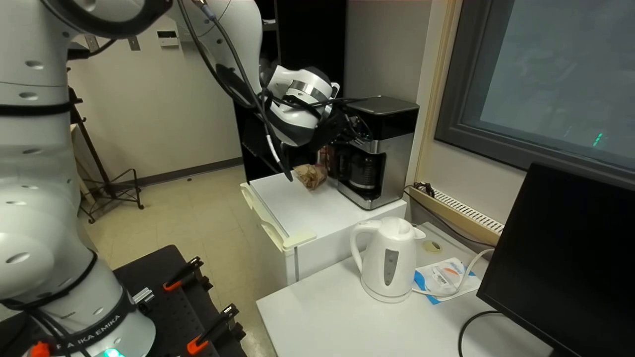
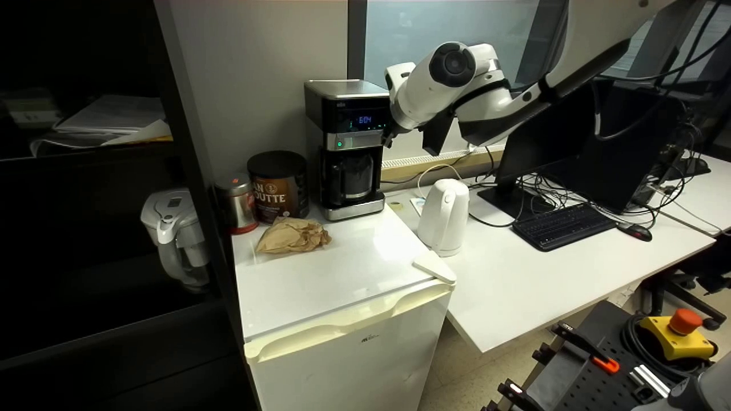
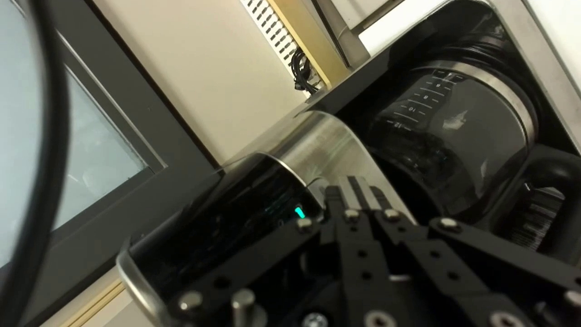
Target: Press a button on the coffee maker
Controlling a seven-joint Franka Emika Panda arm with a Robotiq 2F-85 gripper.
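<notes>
The coffee maker [image 1: 399, 158] is a black and steel boxy machine standing on a small white fridge. In an exterior view its front [image 2: 354, 123] shows a lit blue clock, a green light on the steel band and a dark carafe [image 2: 357, 177] below. My gripper [image 3: 356, 193] is shut and empty, its two fingertips together. In the wrist view the fingertips lie over the steel band [image 3: 331, 145], beside the black panel with a lit green mark. In an exterior view the gripper [image 2: 388, 138] is at the front edge by the band. I cannot tell whether it touches.
A white kettle [image 1: 392, 263] stands on the lower desk near a monitor [image 1: 560, 258]. A crumpled paper bag [image 2: 292, 235], a coffee can [image 2: 278, 191] and a metal canister [image 2: 236, 202] share the fridge top [image 2: 342, 274]. A wall and window [image 3: 104, 118] are beside the machine.
</notes>
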